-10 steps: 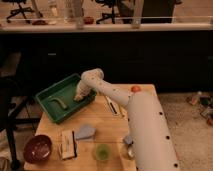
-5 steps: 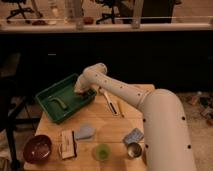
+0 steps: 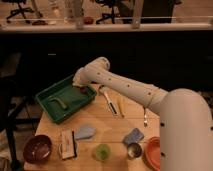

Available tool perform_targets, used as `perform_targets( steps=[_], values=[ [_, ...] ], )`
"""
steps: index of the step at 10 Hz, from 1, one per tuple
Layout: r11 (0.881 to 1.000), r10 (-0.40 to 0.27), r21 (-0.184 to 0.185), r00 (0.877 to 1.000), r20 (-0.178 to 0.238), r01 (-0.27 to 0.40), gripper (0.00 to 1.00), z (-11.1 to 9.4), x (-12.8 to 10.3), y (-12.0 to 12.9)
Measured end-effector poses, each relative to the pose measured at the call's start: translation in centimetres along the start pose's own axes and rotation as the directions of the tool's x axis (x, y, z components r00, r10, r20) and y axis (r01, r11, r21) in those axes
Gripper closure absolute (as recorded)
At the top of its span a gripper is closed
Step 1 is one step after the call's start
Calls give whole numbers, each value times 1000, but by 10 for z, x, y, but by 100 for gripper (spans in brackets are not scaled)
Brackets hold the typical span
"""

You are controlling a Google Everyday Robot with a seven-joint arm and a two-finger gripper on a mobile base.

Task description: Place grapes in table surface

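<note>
My gripper (image 3: 80, 88) hangs at the end of the white arm, over the right end of the green tray (image 3: 47, 94). A small dark reddish lump, apparently the grapes (image 3: 82, 90), shows right at the gripper's tip, just above the tray's right corner. I cannot tell whether it is held or lying in the tray. The light wooden table surface (image 3: 107, 125) spreads below and to the right of the tray. The arm hides the table's right side.
A curved green vegetable (image 3: 59, 103) lies in the tray. On the table are utensils (image 3: 111, 102), a fork (image 3: 145, 118), a blue cloth (image 3: 85, 131), a sponge block (image 3: 67, 144), a dark red bowl (image 3: 37, 148), a green cup (image 3: 102, 151), a metal cup (image 3: 132, 150) and an orange dish (image 3: 152, 153).
The arm's elbow has risen and its lower part has swung toward the right. The gripper has stayed over the tray's right end, lifting well up.
</note>
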Motion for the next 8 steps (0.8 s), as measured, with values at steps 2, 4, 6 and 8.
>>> perform_targets(
  steps=[2, 4, 6, 8],
  values=[
    [998, -27, 49, 1000, -3, 27, 100, -25, -4, -2],
    [995, -42, 85, 999, -12, 43, 100, -46, -4, 3],
    [993, -42, 111, 999, -22, 45, 100, -64, -1, 13],
    [990, -39, 133, 999, -23, 42, 100, -79, -3, 25]
  ],
)
